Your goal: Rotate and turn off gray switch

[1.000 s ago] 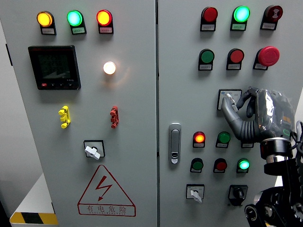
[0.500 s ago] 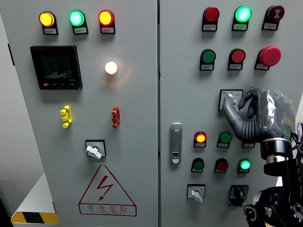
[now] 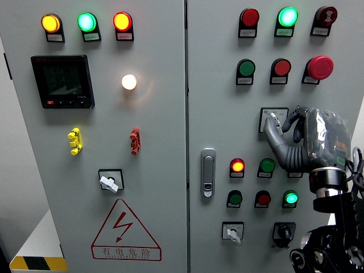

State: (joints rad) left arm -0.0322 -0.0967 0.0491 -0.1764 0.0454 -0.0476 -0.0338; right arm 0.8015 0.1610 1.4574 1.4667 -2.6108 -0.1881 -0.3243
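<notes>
The gray rotary switch sits on a white square plate in the middle of the right cabinet door. My right hand comes up from the lower right, and its thumb and curled fingers close around the switch knob. The hand hides most of the knob, so I cannot read which way it points. The left hand does not show.
Below the hand are lit red, green and unlit buttons, a small gray selector and a black selector. A red mushroom button is above. The door handle is to the left, and another gray selector is on the left door.
The whole view has shifted slightly left. The right hand stays curled on the switch in the same pose.
</notes>
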